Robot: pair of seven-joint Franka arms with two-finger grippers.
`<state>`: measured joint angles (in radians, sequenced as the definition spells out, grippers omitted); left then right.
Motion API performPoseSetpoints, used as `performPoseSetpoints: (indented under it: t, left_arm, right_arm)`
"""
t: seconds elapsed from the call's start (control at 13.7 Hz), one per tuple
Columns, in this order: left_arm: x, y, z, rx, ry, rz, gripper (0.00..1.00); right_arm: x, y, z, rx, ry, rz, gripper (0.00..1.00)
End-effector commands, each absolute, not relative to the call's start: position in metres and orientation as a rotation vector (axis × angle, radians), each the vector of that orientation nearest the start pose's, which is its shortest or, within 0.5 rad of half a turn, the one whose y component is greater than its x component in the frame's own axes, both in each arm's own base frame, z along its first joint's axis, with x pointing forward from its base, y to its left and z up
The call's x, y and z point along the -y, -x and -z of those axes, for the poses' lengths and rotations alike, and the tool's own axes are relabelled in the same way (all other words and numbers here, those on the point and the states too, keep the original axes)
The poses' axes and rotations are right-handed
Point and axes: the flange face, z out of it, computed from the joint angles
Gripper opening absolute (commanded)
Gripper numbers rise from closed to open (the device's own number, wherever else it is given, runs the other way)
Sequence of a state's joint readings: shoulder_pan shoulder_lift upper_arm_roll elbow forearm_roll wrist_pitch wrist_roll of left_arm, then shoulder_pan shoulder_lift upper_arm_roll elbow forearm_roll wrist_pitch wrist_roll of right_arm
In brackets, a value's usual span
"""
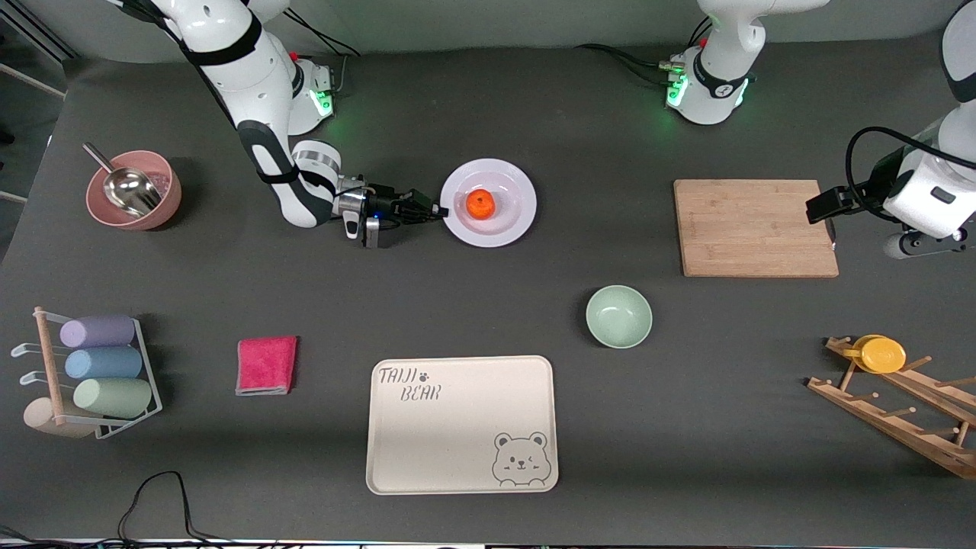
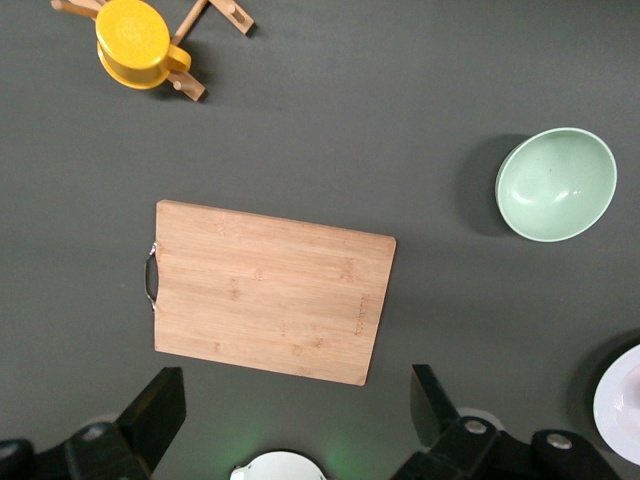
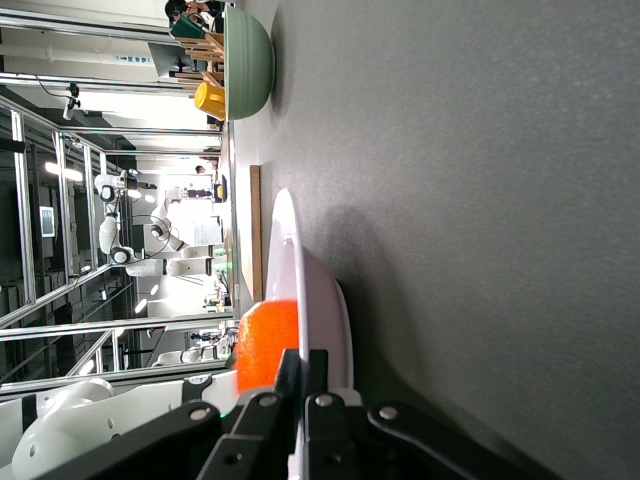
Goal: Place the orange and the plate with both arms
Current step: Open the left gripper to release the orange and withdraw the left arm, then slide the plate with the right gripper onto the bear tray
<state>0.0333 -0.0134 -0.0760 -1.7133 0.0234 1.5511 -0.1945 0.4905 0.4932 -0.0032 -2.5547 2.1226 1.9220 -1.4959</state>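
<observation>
Nearest the front camera, the cream bear tray (image 1: 462, 425) lies flat and empty, flanked by the pink cloth (image 1: 266, 365) toward the right arm's end and, a little farther from the camera, the mint-green bowl (image 1: 618, 316); this stretch of worktop (image 1: 488, 99) is the widest free lane if the load is to be brought forward. Farther up, the plate (image 1: 507, 221) is seen resting on the worktop with the orange (image 1: 480, 204) sitting in its middle. The right claw (image 1: 441, 213) is clamped tight on the plate's rim at the edge toward the right arm's end, its fingers pinched on the thin lip in the right wrist view, the orange just inside them. The step in hand is judged to be carrying the plate, fruit aboard: the rim should be kept level and lifted slowly, since a one-sided pinch invites tilt and the orange would probably roll. Open worktop surrounds the plate on every side, so no obstacle is met early. The bamboo cutting board (image 1: 755, 227) lies well apart toward the left arm's end, its surface bare. Over its outer edge the left claw (image 2: 290, 415) hangs spread wide, nothing held, the arm waiting. The yellow cup (image 1: 882, 354) on its wooden rack (image 1: 900, 412) should be given room.
</observation>
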Motion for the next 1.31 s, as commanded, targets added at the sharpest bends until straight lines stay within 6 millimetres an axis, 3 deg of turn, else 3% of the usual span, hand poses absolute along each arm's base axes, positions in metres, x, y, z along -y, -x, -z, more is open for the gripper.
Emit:
performPoseSetpoints:
  t: [0.0, 0.29, 0.51, 0.66, 0.88, 1.24]
  left_arm:
    - [0.019, -0.537, -0.578, 0.220, 3.072, -0.195, 1.00]
    - [0.016, -0.537, -0.582, 0.233, 3.071, -0.195, 1.00]
    - [0.020, -0.538, -0.581, 0.224, 3.084, -0.200, 1.00]
    - [0.019, -0.538, -0.581, 0.217, 3.082, -0.198, 1.00]
    - [0.014, -0.537, -0.581, 0.217, 3.077, -0.207, 1.00]
    - [0.016, -0.535, -0.587, 0.215, 3.075, -0.220, 1.00]
  right_arm:
    - [-0.238, -0.322, -0.087, -0.078, 1.855, 0.115, 0.00]
    - [-0.230, -0.357, -0.141, -0.069, 1.794, 0.151, 0.00]
    - [-0.209, -0.385, -0.197, -0.056, 1.771, 0.102, 0.00]
    - [-0.200, -0.399, -0.222, -0.058, 1.765, 0.092, 0.00]
    - [-0.193, -0.433, -0.229, -0.047, 1.759, 0.140, 0.00]
    - [-0.187, -0.543, -0.200, -0.012, 1.769, 0.177, 0.00]
